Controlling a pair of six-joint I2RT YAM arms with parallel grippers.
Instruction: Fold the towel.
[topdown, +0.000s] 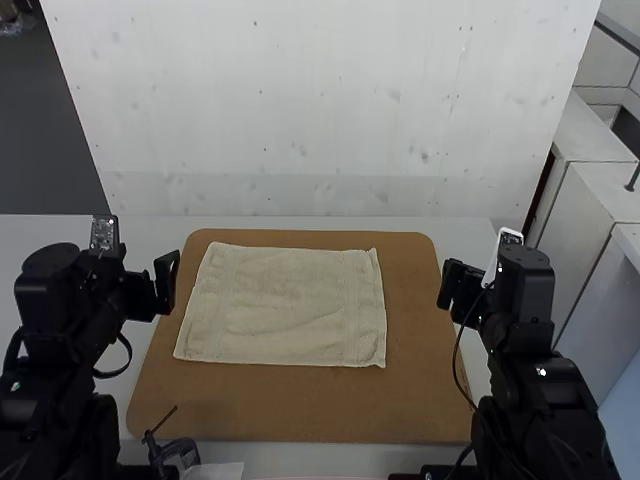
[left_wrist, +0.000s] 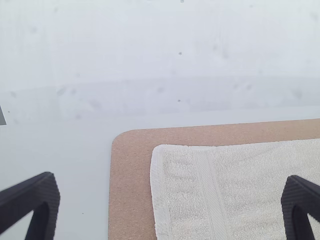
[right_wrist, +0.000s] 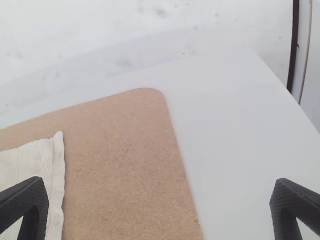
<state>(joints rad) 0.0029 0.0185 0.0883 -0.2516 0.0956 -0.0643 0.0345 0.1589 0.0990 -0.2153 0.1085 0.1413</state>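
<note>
My left gripper (topdown: 166, 284) is at the left edge of the brown board, apart from the towel; my right gripper (topdown: 449, 285) is near the board's right edge, also apart from it. Between them the cream towel (topdown: 283, 305) lies spread, roughly rectangular, with light wrinkles. In the left wrist view the left gripper (left_wrist: 170, 200) stands wide open above the board and a corner part of the towel (left_wrist: 190, 190). The right gripper (right_wrist: 160, 200) is wide open too, in the right wrist view, with the towel's edge (right_wrist: 45, 165) and bare board below.
A brown board (topdown: 300, 410) with rounded corners lies on the white table (topdown: 460, 228) beneath the towel. Behind it rises a white panel (topdown: 320, 120). A small dark tool (topdown: 176, 450) is at the front left edge, and cables hang by both arms.
</note>
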